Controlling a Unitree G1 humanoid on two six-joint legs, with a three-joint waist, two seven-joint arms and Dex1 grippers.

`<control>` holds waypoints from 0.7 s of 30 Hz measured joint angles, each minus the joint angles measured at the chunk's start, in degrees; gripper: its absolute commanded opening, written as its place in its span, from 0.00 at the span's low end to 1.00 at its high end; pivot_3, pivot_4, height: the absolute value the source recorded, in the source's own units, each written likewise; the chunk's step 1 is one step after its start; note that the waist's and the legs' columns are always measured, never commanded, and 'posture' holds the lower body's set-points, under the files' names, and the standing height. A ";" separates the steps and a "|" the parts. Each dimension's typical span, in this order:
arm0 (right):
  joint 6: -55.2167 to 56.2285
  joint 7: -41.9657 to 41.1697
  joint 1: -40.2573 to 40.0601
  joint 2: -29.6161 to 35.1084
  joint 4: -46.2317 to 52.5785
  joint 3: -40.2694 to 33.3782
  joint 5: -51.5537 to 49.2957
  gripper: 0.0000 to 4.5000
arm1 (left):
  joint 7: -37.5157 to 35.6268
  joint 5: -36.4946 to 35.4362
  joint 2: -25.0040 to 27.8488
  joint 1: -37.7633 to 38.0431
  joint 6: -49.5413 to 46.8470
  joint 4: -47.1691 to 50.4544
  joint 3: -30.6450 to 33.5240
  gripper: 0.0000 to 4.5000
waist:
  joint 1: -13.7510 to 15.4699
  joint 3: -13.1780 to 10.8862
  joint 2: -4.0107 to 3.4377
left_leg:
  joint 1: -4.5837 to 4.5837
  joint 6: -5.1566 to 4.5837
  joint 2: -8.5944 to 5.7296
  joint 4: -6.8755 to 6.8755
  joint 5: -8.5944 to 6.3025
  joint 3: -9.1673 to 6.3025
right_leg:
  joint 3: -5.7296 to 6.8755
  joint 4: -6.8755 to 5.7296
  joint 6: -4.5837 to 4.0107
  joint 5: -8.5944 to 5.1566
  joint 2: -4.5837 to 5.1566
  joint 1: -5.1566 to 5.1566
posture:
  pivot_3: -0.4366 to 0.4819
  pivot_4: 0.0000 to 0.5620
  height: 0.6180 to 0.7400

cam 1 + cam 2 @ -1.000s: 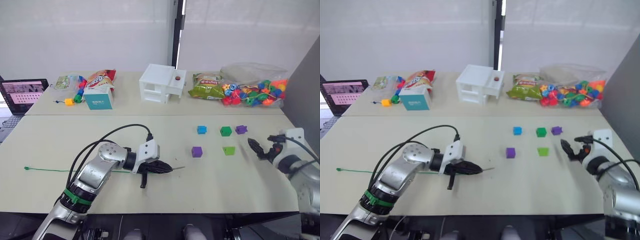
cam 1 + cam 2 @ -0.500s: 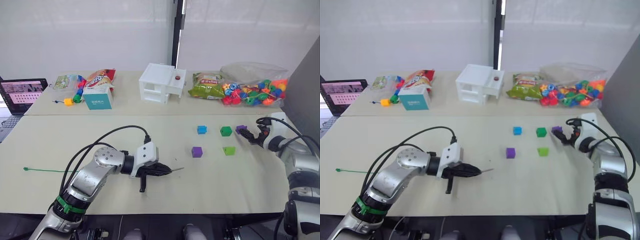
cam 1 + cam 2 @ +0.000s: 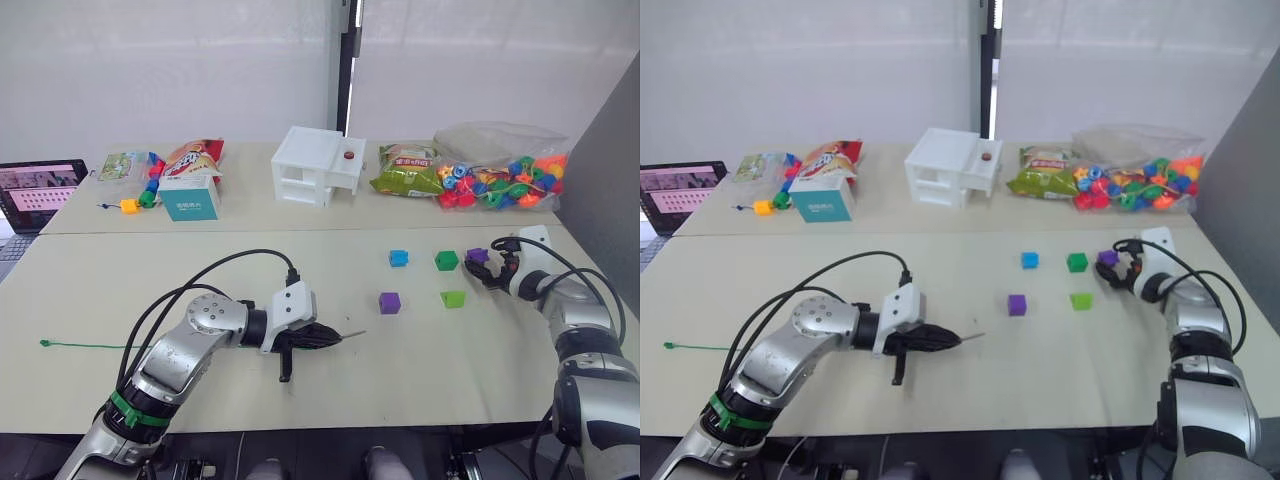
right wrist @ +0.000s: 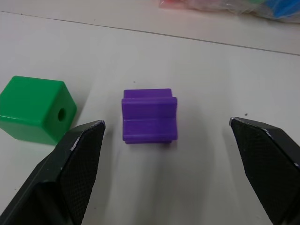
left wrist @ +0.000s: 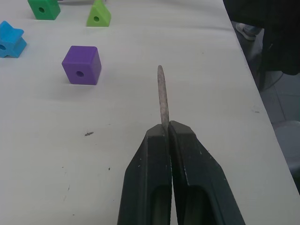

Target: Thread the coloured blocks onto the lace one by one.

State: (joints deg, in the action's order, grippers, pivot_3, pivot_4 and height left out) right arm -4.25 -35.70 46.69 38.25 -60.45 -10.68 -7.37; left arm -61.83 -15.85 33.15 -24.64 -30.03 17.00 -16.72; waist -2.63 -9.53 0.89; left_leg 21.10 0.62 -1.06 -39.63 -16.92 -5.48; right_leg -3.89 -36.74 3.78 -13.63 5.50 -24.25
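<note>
the left gripper (image 3: 318,338) sits low over the table (image 3: 330,400), its two black fingers (image 5: 154,164) pressed together on the stiff dark tip (image 5: 162,96) of the lace (image 3: 85,345), which sticks out ahead of them toward the blocks. the green cord trails away across the table to the robot's left, ending in a small knot (image 3: 44,343).

the right gripper (image 4: 168,154) is at the far right of the table with its fingers spread wide, one on each side of a stepped purple block (image 4: 149,116) that lies on the table between them, touching neither. just beside it stands the dark green block (image 4: 36,109). the blue block (image 3: 399,258), the purple cube (image 3: 389,302) and the light green block (image 3: 453,298) lie nearby, apart from one another.
</note>
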 measured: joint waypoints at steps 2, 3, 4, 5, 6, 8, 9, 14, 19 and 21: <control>0.54 0.64 0.79 -0.34 -1.00 0.12 0.44 1.00 | 0.33 0.00 0.02 0.01 0.00 0.02 -0.01 0.00 | 0.01 0.00 0.00 | 0.00 0.00 0.00 0.00 0.00 0.00 | 0.00 0.00 0.00 0.00 0.01 0.00 | 0.48 0.27 1.00; 0.87 0.90 1.13 -0.43 -1.51 0.15 0.54 1.00 | 0.44 0.00 0.02 0.01 0.00 0.03 -0.01 0.00 | 0.00 0.00 0.00 | 0.00 0.00 0.00 0.00 0.00 0.00 | 0.00 0.00 0.00 0.00 0.00 0.00 | 0.48 0.27 1.00; 1.20 1.05 1.54 -0.52 -2.05 0.17 0.60 1.00 | 0.51 0.00 0.02 0.01 0.00 0.03 -0.01 0.00 | -0.01 0.00 0.00 | 0.00 0.00 0.00 0.00 0.00 0.00 | 0.00 0.00 0.00 0.00 0.00 0.00 | 0.48 0.27 1.00; 1.37 1.24 1.90 -0.58 -2.44 0.18 0.65 1.00 | 0.55 0.00 0.02 0.01 0.00 0.03 -0.01 0.00 | -0.02 0.00 0.00 | 0.00 0.00 0.00 0.00 0.00 0.00 | 0.00 0.00 0.00 0.00 0.00 0.00 | 0.48 0.27 1.00; 1.54 1.60 2.47 -0.63 -3.26 0.17 0.89 1.00 | 0.60 0.00 0.03 0.01 0.00 0.02 -0.02 0.00 | -0.04 0.00 0.00 | 0.00 0.00 0.00 0.00 0.00 0.00 | 0.00 0.00 0.00 0.00 0.00 0.00 | 0.48 0.27 1.00; 1.84 2.38 3.66 -0.92 -4.86 0.23 1.72 0.94 | 0.67 0.02 0.13 0.02 0.04 0.02 -0.02 0.00 | -0.08 0.00 0.00 | 0.00 0.00 0.00 0.00 0.00 0.00 | 0.00 0.01 0.00 0.00 0.00 0.00 | 0.48 0.27 1.00; 1.88 2.76 4.40 -1.30 -5.79 0.27 1.88 0.88 | 0.72 0.02 0.14 0.02 0.06 0.02 -0.02 0.00 | -0.13 0.00 0.00 | 0.00 0.00 0.00 0.01 0.00 0.00 | 0.00 0.00 0.00 0.00 0.00 0.00 | 0.48 0.27 1.00; 2.67 3.84 6.71 -3.08 -8.96 0.62 2.33 0.51 | 0.99 0.02 0.12 0.01 0.07 0.02 -0.25 0.00 | -0.24 0.00 0.00 | 0.00 0.01 0.00 0.03 0.01 -0.01 | 0.00 0.00 0.00 0.00 0.00 -0.02 | 0.48 0.27 1.00; 2.95 4.77 7.04 -3.08 -10.28 -0.27 2.04 0.26 | 1.11 0.02 0.15 -0.03 0.05 0.02 -0.29 0.00 | -0.05 0.00 0.00 | 0.01 0.02 -0.01 0.02 0.01 -0.01 | 0.00 0.00 0.00 0.00 0.01 -0.01 | 0.48 0.27 1.00; 2.95 4.88 7.04 -3.07 -10.42 -0.87 1.92 0.26 | 1.13 0.02 0.15 -0.08 0.05 0.02 -0.33 0.00 | -0.10 0.00 0.00 | 0.00 0.01 -0.01 0.03 0.01 -0.01 | 0.00 0.00 0.00 0.00 0.01 -0.01 | 0.48 0.27 1.00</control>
State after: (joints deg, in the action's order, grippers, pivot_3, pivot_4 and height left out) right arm -1.29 -30.82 53.73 35.18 -70.87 -11.54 -5.46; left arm -60.71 -15.82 33.30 -24.72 -29.98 17.01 -17.05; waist -2.73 -9.53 0.88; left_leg 21.10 0.64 -1.06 -39.60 -16.92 -5.49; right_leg -3.89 -36.74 3.78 -13.62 5.51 -24.26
